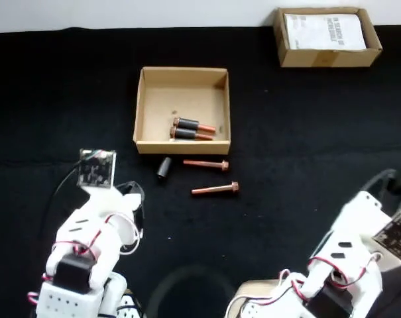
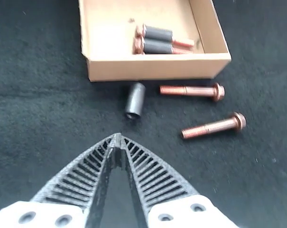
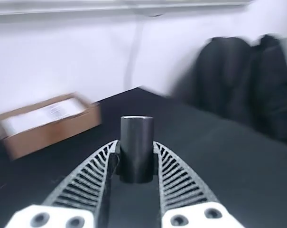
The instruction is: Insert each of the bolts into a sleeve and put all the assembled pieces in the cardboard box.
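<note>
Left hand (image 2: 117, 139) closed, empty. Right hand (image 3: 136, 145) clamped on dark sleeve (image 3: 136, 130). Printed sheet (image 1: 325, 31) in far box (image 1: 323, 58): text illegible.

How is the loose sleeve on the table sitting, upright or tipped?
Tipped: the sleeve lies on its side, one open end showing.

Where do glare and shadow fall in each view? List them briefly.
High view: black cloth hides shadows; the white strip is brightest. Left wrist view: loose bolts gleam, cardboard box floor pale. Right wrist view: bright wall backlights the sleeve in the right end effector.
</note>
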Robot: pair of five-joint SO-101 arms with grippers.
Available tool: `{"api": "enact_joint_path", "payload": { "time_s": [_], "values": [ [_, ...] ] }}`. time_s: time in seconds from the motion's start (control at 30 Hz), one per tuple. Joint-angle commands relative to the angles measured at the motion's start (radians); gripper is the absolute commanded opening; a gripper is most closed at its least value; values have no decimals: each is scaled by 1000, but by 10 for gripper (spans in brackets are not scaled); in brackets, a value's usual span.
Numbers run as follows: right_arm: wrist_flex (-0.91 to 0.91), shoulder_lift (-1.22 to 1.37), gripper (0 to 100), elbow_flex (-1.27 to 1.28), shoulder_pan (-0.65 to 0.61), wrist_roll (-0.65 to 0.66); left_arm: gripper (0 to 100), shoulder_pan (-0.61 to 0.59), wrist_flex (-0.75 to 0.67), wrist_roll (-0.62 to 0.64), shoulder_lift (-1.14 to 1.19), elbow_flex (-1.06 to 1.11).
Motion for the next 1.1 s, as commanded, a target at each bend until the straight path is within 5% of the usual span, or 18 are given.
{"api": "enact_joint_path", "payload": {
  "time_s": [0.0,0.5,0.77,0.93,1.07],
  "values": [
    [-168,-19,7,88,130,11,10,25,3,-5,245,-191],
    [-769,-18,7,512,441,97,10,255,413,-155,1250,-957],
    [-727,-16,7,527,464,89,13,467,399,-410,1425,-1063],
    [-736,-16,7,527,438,87,13,506,226,-632,1526,-1101],
    [-736,-16,7,527,433,87,14,503,117,-660,1616,-1107]
  ]
}}
